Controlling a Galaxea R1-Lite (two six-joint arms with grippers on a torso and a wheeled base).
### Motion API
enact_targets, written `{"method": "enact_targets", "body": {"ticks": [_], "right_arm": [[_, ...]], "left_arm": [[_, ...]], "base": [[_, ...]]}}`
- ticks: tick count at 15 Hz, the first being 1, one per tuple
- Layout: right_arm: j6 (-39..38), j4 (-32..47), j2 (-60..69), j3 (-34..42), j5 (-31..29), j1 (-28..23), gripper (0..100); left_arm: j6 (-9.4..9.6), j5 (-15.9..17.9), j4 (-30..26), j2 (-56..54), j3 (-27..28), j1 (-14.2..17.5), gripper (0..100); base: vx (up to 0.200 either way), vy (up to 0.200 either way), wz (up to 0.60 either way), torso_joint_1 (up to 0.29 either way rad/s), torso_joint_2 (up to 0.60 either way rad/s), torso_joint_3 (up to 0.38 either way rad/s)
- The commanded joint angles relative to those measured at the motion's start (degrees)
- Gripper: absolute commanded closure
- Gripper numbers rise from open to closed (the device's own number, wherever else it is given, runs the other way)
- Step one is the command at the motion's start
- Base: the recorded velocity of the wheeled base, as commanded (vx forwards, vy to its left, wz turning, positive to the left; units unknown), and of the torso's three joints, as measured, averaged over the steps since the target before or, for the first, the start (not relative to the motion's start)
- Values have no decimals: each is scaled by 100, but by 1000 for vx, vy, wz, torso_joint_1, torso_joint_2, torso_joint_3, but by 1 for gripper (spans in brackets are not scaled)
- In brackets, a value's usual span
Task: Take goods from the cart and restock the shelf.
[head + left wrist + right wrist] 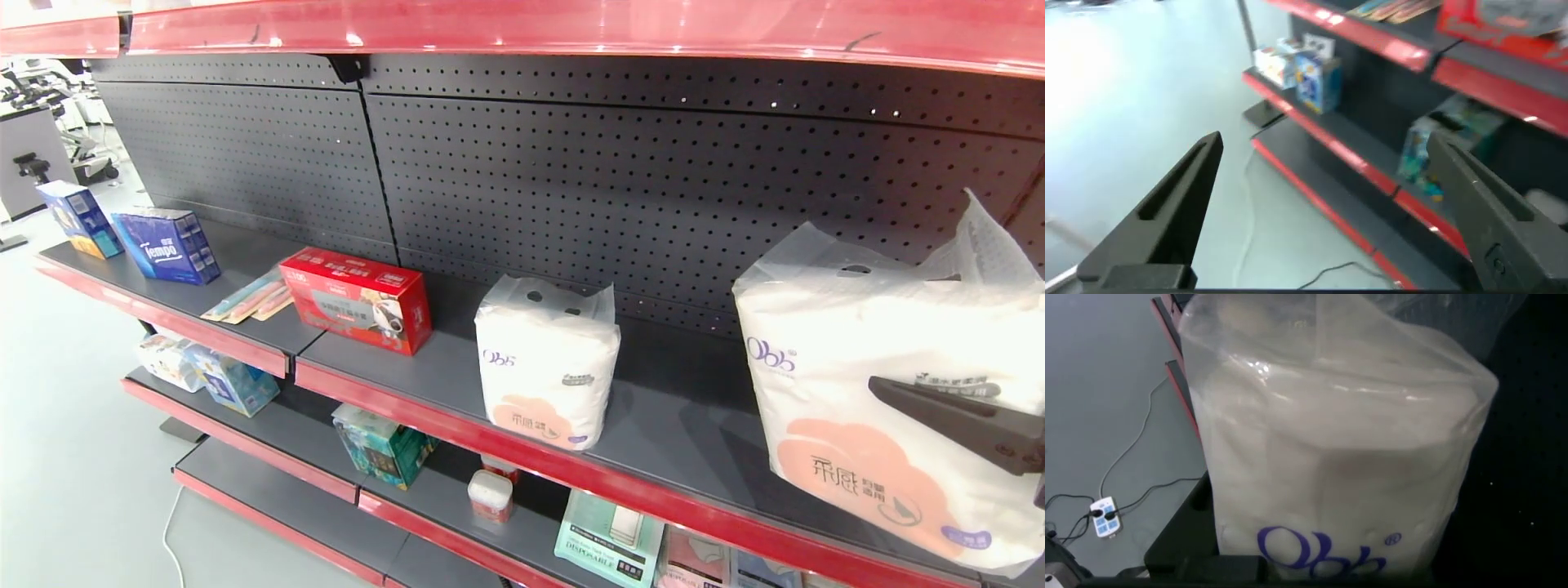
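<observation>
Dark red-edged shelf, right end: tissue pack clamped in right gripper, near front lip. Left gripper jaws apart.

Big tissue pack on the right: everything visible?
The large tissue pack is white rolls in clear crinkled plastic, punched carry flap on top, purple lettering and an orange patch in front. Upright at the shelf's front edge, right of a smaller matching pack. The right gripper clamps it, one black finger across its front.
</observation>
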State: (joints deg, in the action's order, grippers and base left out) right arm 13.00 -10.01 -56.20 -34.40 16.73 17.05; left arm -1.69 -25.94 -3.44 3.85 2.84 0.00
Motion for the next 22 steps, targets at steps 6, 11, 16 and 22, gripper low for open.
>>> {"method": "enact_targets", "body": {"ticks": [6, 11, 16, 22], "right_arm": [[10, -1, 21, 4, -11, -18, 100], [1, -1, 12, 39, -11, -27, 100], [1, -19, -102, 39, -11, -27, 100], [-122, -1522, -1411, 48, -381, 123, 100]], "left_arm": [[169, 2454, 353, -368, -284, -9, 0], [196, 2410, 353, -385, -284, -9, 0], [196, 2410, 353, -385, -284, -9, 0], [196, 2410, 353, -385, -284, -9, 0]], "base": [[0, 0, 0, 0, 0, 0], [0, 0, 0, 0, 0, 0], [0, 0, 0, 0, 0, 0], [0, 0, 0, 0, 0, 0]]}}
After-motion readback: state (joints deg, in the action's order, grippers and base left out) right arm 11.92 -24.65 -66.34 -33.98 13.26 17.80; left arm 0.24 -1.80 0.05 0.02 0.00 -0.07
